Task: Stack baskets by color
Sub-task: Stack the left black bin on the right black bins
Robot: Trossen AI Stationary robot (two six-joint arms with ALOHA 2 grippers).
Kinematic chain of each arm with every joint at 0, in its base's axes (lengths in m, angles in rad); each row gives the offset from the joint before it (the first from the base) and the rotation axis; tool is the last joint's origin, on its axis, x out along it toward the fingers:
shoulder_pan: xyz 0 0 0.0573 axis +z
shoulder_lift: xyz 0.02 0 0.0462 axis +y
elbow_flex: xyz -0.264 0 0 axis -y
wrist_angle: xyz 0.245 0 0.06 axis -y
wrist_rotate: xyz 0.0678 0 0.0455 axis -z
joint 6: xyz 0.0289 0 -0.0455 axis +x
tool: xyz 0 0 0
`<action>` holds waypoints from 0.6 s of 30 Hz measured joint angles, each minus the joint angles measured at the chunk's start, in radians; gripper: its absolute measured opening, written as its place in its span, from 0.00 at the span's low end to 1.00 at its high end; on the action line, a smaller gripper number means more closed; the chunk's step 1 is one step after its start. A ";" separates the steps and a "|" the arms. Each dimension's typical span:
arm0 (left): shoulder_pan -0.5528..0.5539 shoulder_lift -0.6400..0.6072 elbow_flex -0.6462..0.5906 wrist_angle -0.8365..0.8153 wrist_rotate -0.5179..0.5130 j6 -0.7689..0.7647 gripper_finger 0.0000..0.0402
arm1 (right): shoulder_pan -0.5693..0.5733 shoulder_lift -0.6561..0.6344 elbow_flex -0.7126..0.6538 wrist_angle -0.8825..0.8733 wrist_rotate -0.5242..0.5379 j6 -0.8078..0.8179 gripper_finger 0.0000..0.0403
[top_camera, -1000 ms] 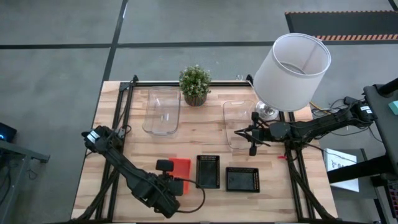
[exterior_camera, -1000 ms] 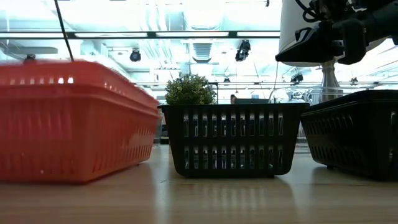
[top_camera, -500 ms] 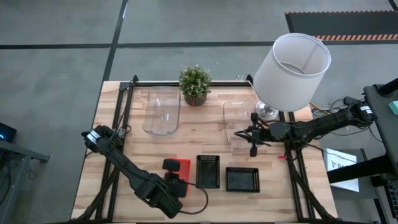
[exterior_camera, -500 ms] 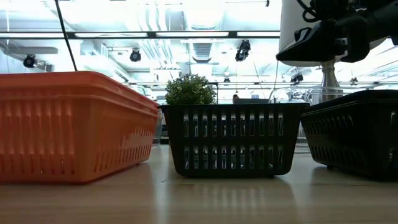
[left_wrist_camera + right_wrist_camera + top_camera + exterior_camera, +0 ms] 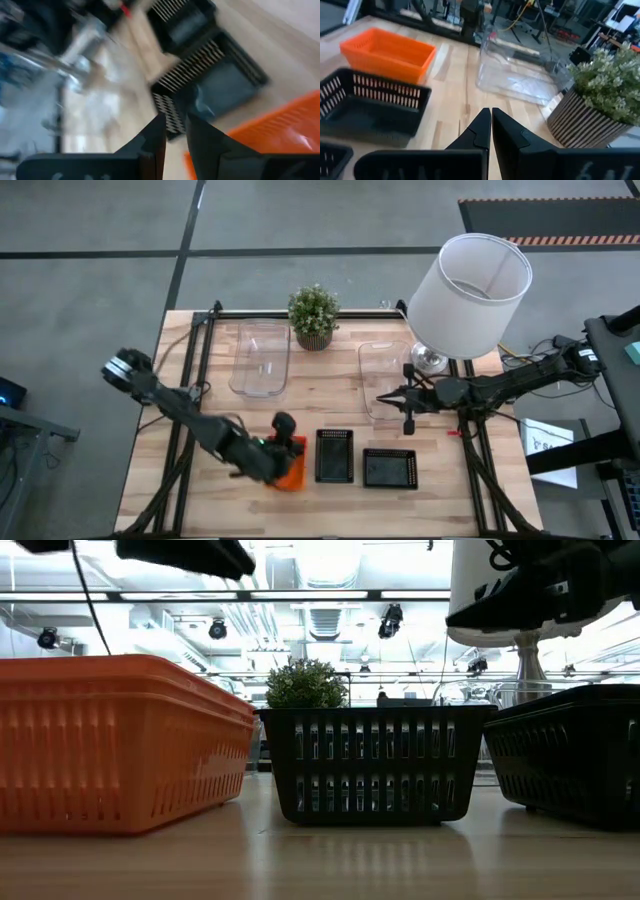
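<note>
- Over the front-left part of the table [image 5: 330, 405], the left gripper [image 5: 285, 423] hung above the orange basket [image 5: 289, 463], arm reaching in diagonally from the left edge; fingers [image 5: 155, 137] stood a narrow gap apart with nothing between them.
- Right gripper [image 5: 386, 397] was out over the right clear basket [image 5: 380, 370], arm stretched in level from the right side, fingers pressed together — holding nothing.
- Orange basket sat on the table near the front edge, just left of the first black basket [image 5: 334, 455]; second black basket [image 5: 390, 468] lay right of that, a small gap between them.
- Left clear basket [image 5: 261, 358] lay at the back left beside the potted plant [image 5: 313, 315]; the right clear one sat partly under the lamp [image 5: 468, 292].
- All baskets looked empty; whether the orange one was a single piece or a stack, cannot tell.
- Open wood in the table's middle — between the clear pair and the front row; front row sat close to the front edge.
</note>
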 joint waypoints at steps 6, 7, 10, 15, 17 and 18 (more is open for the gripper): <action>0.083 -0.255 -0.305 0.447 0.000 0.263 0.14 | 0.000 0.013 0.073 -0.003 0.010 0.038 0.02; 0.092 -0.296 -0.344 0.500 -0.001 0.298 0.14 | 0.001 0.021 0.090 -0.014 0.009 0.049 0.02; 0.114 -0.404 -0.444 0.630 0.000 0.383 0.14 | 0.011 0.062 0.144 -0.074 0.010 0.071 0.02; 0.123 -0.561 -0.549 0.684 -0.008 0.478 0.14 | 0.045 0.173 0.260 -0.140 0.008 0.081 0.02; 0.123 -0.611 -0.573 0.685 -0.008 0.502 0.14 | 0.062 0.219 0.316 -0.175 0.008 0.084 0.02; 0.123 -0.633 -0.582 0.683 -0.008 0.503 0.14 | 0.071 0.243 0.346 -0.198 0.008 0.092 0.02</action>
